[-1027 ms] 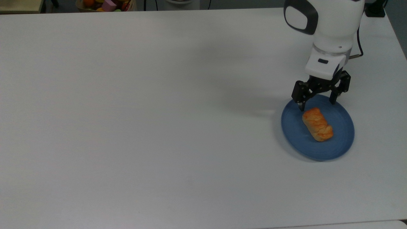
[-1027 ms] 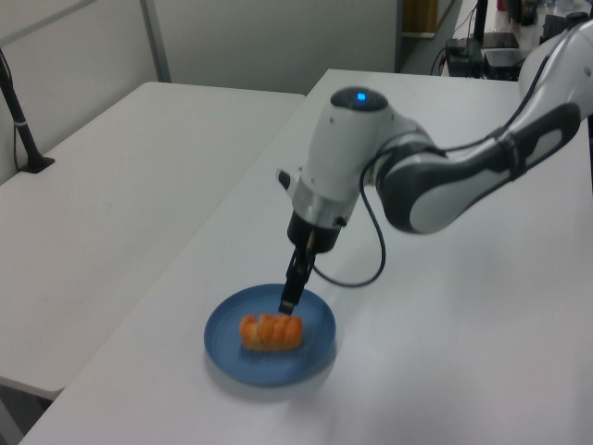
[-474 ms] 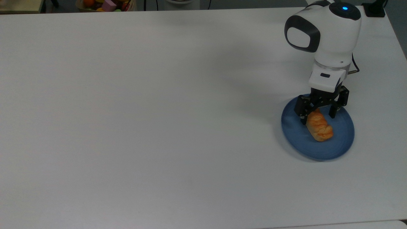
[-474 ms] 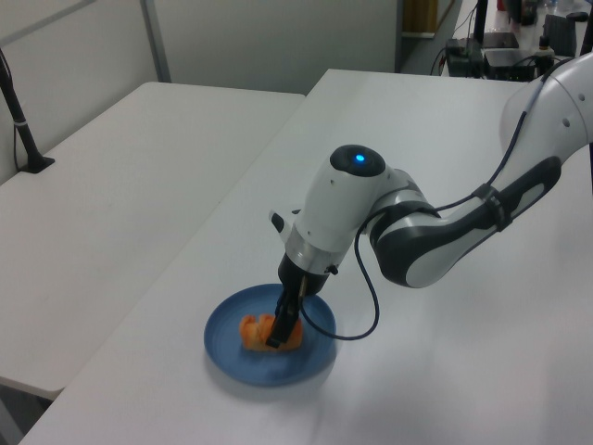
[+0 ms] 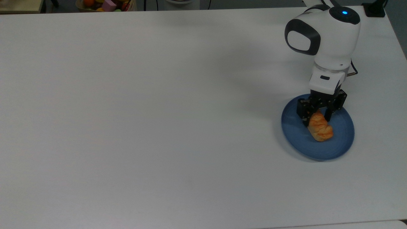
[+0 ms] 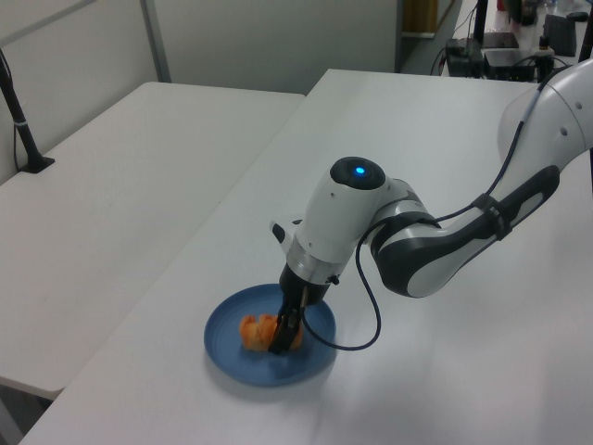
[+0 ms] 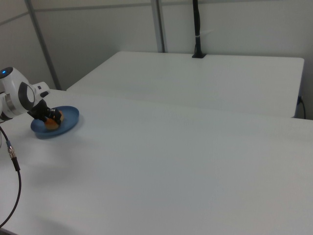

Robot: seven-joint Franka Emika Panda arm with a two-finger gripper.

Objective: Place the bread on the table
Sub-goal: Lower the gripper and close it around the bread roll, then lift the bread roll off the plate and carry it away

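Hand (image 5: 317, 120) lowered, closing around bread (image 5: 320, 128).

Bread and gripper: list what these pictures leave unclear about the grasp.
- Top view: the gripper straddles the bread's far end; its fingers hide that end, so pad contact is unclear.
- Left view: the near finger covers the bread's middle, and the other finger sits behind it.
- Right view: bread and blue plate are too small to judge any lift.
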